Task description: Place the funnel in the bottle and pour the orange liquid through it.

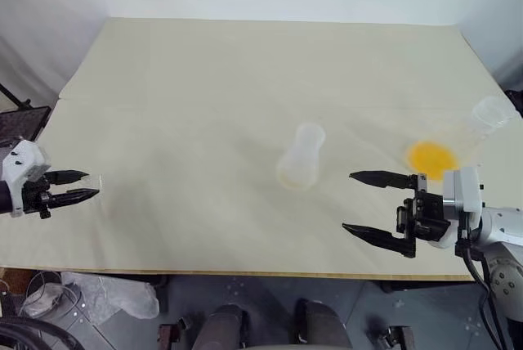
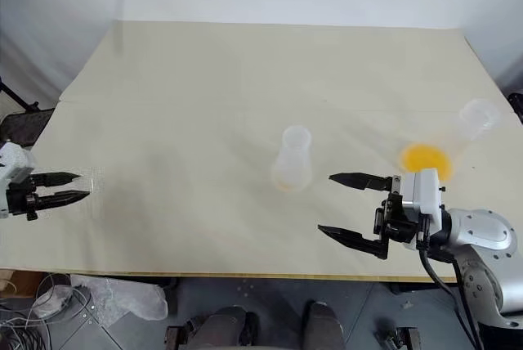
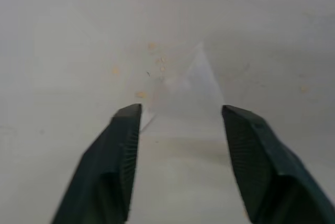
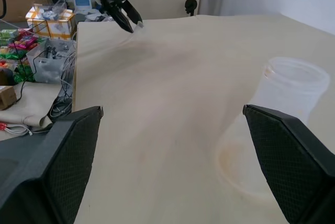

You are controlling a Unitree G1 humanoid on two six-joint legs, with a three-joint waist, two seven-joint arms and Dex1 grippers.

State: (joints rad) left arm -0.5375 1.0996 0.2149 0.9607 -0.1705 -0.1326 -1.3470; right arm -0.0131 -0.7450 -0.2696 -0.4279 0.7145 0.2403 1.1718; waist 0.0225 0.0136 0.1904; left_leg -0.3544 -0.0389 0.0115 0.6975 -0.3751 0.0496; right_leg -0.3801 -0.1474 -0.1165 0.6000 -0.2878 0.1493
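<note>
The clear funnel [image 3: 184, 85] sits at the table's left edge, between the fingertips of my left gripper [image 1: 91, 184], which is closing on its sides. The bottle [image 1: 301, 158] stands upright mid-table, with a faint orange trace at its base. The orange liquid [image 1: 431, 156] pools in a larger clear flask [image 1: 482, 117] at the right, whose mouth points toward the table's right edge. My right gripper [image 1: 348, 201] is wide open and level, pointing left. It stands empty just right of the bottle and nearer the front edge. The right wrist view shows the bottle [image 4: 285, 109] beyond its fingers.
The cream table [image 1: 245, 72] stretches far back behind the bottle. Its front edge [image 1: 245, 272] runs just under both grippers. Beyond the table's left side are boxes and cables [image 4: 47, 30]. A dark stand [image 1: 20, 117] sits off the left edge.
</note>
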